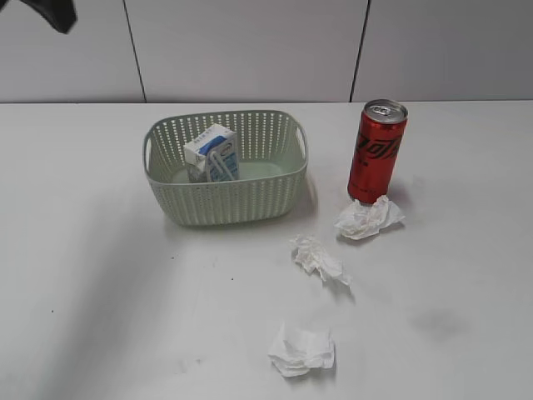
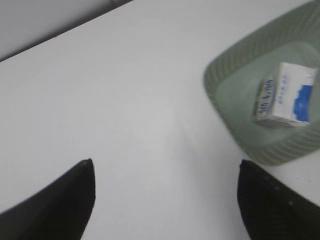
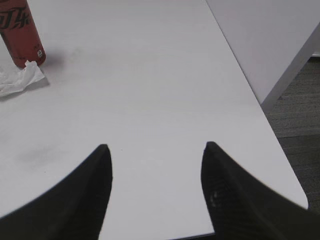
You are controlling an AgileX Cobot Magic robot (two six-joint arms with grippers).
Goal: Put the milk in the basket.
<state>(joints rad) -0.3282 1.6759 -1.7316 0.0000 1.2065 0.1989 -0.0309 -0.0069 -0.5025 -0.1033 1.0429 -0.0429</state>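
White table's calm, milk [image 1: 212, 154] already sits in the basket [image 1: 229, 204], both claws spread and holding nothing, so only a stray swing could topple it

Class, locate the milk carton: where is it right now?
In the exterior view the milk stands inside the basket, left of centre, well left of the red can.
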